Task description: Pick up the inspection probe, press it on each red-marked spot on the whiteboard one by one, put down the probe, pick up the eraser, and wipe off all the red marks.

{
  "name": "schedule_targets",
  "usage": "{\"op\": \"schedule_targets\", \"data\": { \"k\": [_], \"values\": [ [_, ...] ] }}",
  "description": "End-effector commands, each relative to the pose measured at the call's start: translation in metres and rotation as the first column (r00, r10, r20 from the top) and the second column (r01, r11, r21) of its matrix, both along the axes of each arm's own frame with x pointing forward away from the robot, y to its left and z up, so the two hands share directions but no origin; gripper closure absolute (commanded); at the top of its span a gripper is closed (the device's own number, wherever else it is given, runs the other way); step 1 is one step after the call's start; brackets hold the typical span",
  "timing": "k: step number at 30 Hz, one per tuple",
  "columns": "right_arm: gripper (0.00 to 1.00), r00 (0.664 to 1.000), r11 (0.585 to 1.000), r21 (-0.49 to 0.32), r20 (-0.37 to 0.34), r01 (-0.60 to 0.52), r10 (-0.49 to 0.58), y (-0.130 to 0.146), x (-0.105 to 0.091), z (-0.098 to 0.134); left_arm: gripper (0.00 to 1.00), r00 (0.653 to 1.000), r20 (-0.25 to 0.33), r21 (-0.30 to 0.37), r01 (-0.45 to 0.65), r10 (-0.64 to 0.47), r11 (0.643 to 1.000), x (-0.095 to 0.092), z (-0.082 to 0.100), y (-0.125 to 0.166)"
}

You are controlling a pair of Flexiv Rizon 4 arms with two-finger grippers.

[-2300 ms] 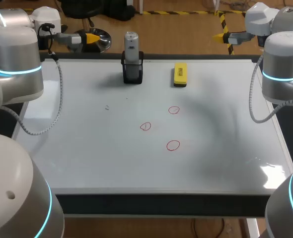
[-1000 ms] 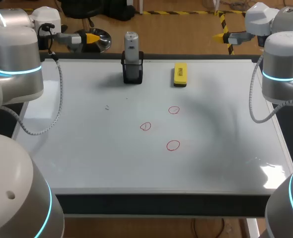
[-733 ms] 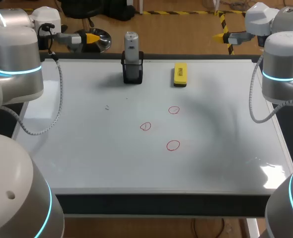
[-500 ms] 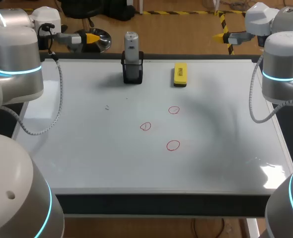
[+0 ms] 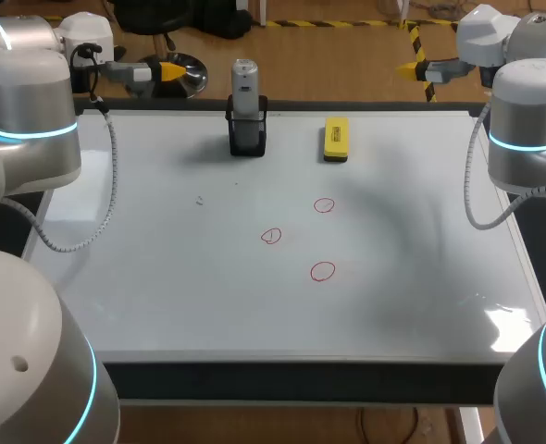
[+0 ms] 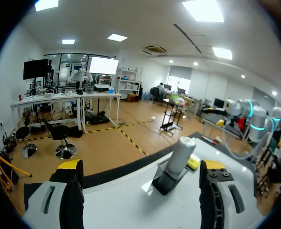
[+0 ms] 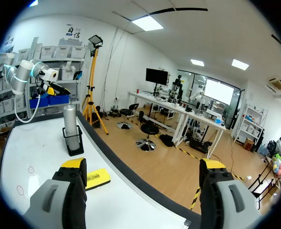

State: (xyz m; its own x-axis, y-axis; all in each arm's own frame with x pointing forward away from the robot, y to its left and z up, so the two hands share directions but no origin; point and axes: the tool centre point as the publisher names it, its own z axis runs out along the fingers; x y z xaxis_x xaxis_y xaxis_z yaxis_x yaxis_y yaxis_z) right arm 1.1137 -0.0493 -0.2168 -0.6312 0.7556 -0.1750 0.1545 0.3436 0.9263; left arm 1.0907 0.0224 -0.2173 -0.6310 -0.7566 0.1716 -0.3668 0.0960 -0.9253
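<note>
Yellow eraser [image 5: 336,139], head view: flat on the whiteboard [image 5: 162,277] near its far edge, just right of the probe's holder, not touching it
Grey inspection probe [image 5: 244,85], head view: upright in a black holder [image 5: 247,137] at the far edge
Three red marks [image 5: 322,270], head view: small rings mid-board, nearer than the eraser
Arms, head view: left gripper [image 5: 171,71] by the far left corner, right gripper [image 5: 408,67] by the far right (each well apart from the probe)
Left wrist view: jaws spread wide; inspection probe ahead in its holder, eraser beyond it
Right wrist view: jaws spread wide; eraser close ahead, inspection probe beyond, two red marks off to one side
</note>
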Motion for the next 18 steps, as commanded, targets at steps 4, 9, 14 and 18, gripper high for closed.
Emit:
{"op": "schedule_targets", "data": {
  "k": [4,9,14,18],
  "values": [
    [0.0,1.0,1.0,-0.001,-0.002,-0.001,0.001,0.0,0.0,0.0,0.0,0.999,0.011,-0.011,0.053,-0.052,0.999,-0.002,0.001,-0.005],
    [0.0,1.0,1.0,-0.001,-0.002,-0.001,0.001,0.0,0.0,0.0,0.0,0.991,0.031,-0.029,0.133,-0.132,0.991,-0.009,0.001,-0.014],
    [0.0,1.0,1.0,-0.001,-0.002,-0.001,0.001,0.0,0.0,0.0,0.0,0.971,0.083,-0.057,0.228,-0.223,0.972,-0.018,0.003,-0.026],
    [0.0,1.0,1.0,-0.001,-0.002,-0.001,0.001,0.0,0.0,0.0,0.0,0.949,0.118,-0.035,0.297,-0.291,0.954,-0.023,0.001,-0.039]
  ]
}}
